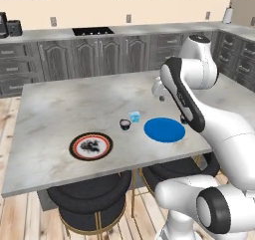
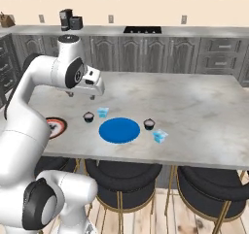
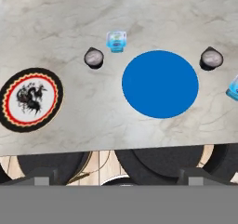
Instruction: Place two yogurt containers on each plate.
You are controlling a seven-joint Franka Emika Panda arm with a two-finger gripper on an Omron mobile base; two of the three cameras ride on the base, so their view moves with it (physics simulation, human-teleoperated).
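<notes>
The gripper [image 2: 81, 95] hangs wide open and empty, with the blue plate [image 3: 160, 84] and yogurt tubs [image 3: 94, 58] on the table below it.

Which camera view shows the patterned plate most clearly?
The hand view: the patterned plate appears whole, from above. The left base view shows it whole but slanted; in the right base view the arm covers most of it.
</notes>
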